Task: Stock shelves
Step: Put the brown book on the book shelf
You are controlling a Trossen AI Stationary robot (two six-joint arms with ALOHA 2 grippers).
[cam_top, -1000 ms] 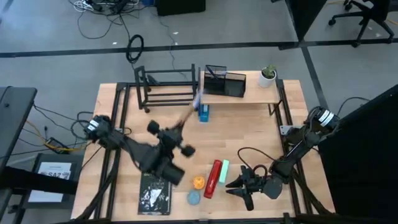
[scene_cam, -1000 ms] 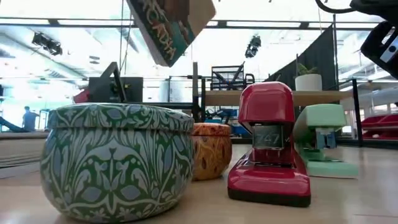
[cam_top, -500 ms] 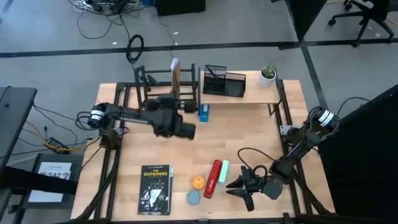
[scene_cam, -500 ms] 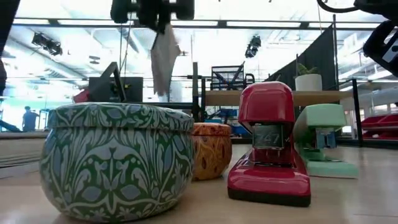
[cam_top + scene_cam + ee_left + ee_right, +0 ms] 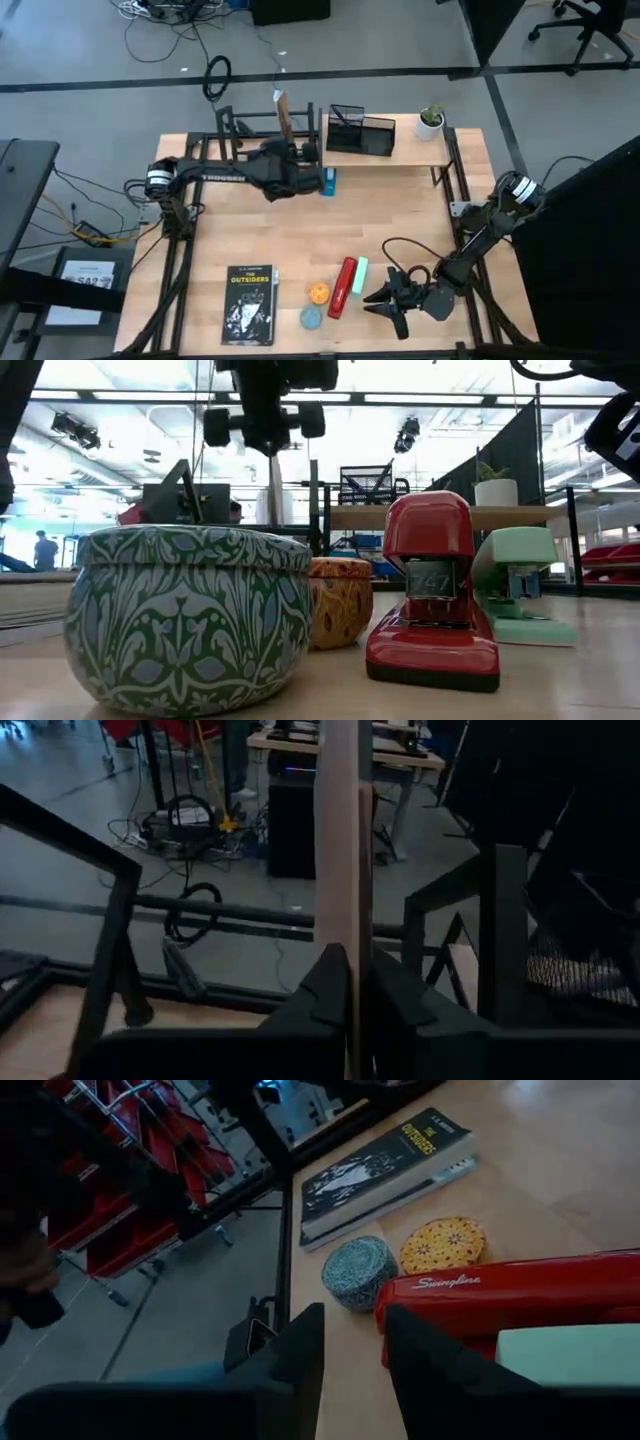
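My left gripper (image 5: 286,143) is shut on a thin book (image 5: 282,110), which I see edge-on (image 5: 338,840) over the black metal-tube rack (image 5: 262,142) at the table's far left. To the rack's right stands the wooden plank shelf (image 5: 405,156). Near the front edge on the right, my right gripper (image 5: 384,300) waits open beside a red stapler (image 5: 343,287), with nothing between its fingers. My left gripper pinches the book's near end (image 5: 345,935) between its two fingers (image 5: 322,995), one on each cover. The fingers come from the near side and point toward the far edge. The book sticks out past the fingertips, on edge, clear of the table and the rack.
A black mesh organizer (image 5: 362,131) and a potted plant (image 5: 430,121) stand on the plank shelf. A blue object (image 5: 327,182) lies below the shelf's left end. Another book (image 5: 248,305), two round tins (image 5: 318,293) (image 5: 311,317) and a green stapler (image 5: 361,272) lie at the front.
My left gripper has swung from over the table's front middle toward the far edge, up to the black rack, carrying the book. The book has turned from tilted to on edge. The arm has uncovered the book lying at the front.
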